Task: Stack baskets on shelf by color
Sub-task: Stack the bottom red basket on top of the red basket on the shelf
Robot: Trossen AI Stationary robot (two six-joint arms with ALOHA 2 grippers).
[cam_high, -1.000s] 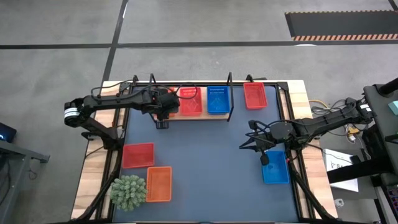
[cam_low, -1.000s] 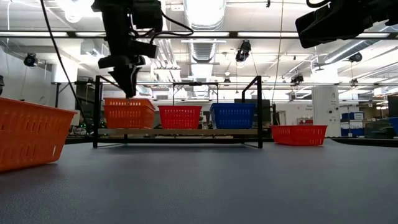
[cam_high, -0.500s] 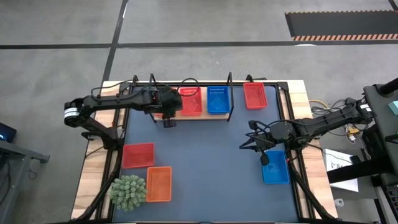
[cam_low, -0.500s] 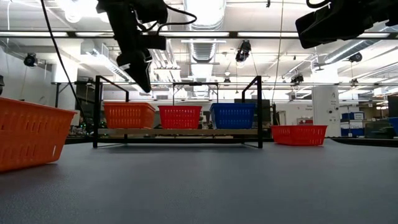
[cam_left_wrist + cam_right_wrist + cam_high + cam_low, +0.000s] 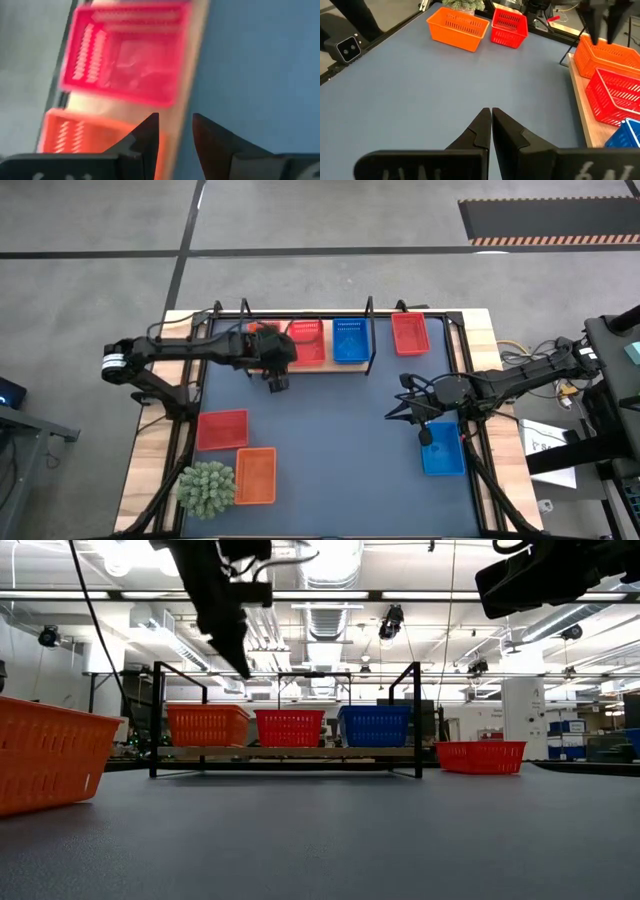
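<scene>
Orange basket (image 5: 207, 725) sits shelved; my left claw (image 5: 277, 383) hangs empty, fingers parted, above the shelf (image 5: 290, 752) edge. Next: loose orange basket (image 5: 255, 476). Right claw (image 5: 424, 436) pressed together.

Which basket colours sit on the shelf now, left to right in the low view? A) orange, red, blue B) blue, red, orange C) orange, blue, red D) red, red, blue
A: the low view shows the orange basket, red basket and blue basket in that order on the shelf.
</scene>
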